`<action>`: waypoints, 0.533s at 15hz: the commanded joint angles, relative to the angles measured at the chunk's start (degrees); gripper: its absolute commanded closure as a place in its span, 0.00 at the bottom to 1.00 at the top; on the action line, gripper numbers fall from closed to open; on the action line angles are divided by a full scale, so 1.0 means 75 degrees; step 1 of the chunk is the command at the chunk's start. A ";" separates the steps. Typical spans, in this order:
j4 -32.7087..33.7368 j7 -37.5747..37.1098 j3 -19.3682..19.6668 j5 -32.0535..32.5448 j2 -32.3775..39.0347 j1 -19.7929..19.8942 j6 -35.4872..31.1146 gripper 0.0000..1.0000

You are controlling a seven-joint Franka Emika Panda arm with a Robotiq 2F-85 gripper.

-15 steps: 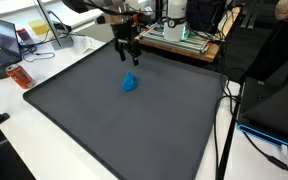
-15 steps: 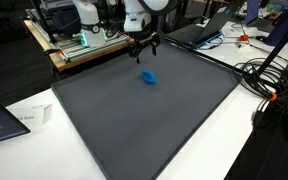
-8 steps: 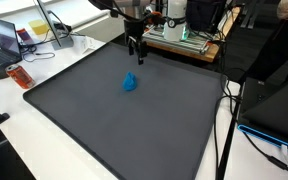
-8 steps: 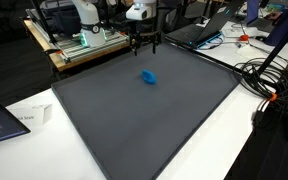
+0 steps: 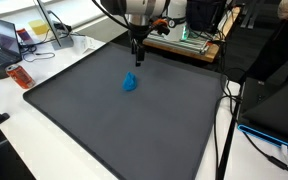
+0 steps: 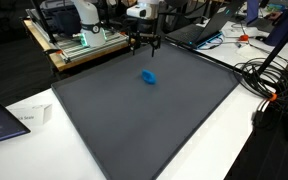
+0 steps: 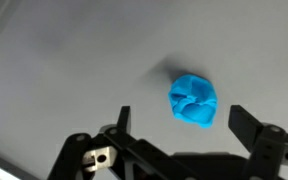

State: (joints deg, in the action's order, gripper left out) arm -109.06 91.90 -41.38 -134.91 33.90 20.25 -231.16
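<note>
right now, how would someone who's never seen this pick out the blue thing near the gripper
Find the big dark grey mat in the middle of the scene. Close to the open gripper that hangs above one end of it lies a small crumpled blue lump. It is the only thing on the mat, bright blue against plain grey.

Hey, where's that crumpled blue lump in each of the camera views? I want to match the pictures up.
Exterior view: the blue lump lies left of centre in the upper half, on the dark mat, just below the jaws.
Exterior view: the lump sits at mid-picture, upper half, near the mat's far edge.
Wrist view: the lump is right of centre, just above the gap between the open jaws.
Shared landmark: the dark mat under it.
</note>
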 commanded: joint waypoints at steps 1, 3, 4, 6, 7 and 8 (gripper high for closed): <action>0.0064 0.0228 0.0766 -0.0356 -0.0189 -0.0594 0.0398 0.00; 0.0090 0.0190 0.1029 -0.0313 -0.0196 -0.0787 0.0677 0.00; 0.0099 0.0185 0.1066 -0.0308 -0.0206 -0.0805 0.0711 0.00; 0.0110 0.0184 0.1085 -0.0308 -0.0227 -0.0807 0.0723 0.00; 0.0367 0.0324 0.1050 -0.0365 -0.0026 -0.0770 0.0639 0.00; 0.0678 0.0437 0.1057 -0.0457 0.0208 -0.0800 0.0515 0.00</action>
State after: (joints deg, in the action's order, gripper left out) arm -108.35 91.78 -36.26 -135.04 33.03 16.56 -226.79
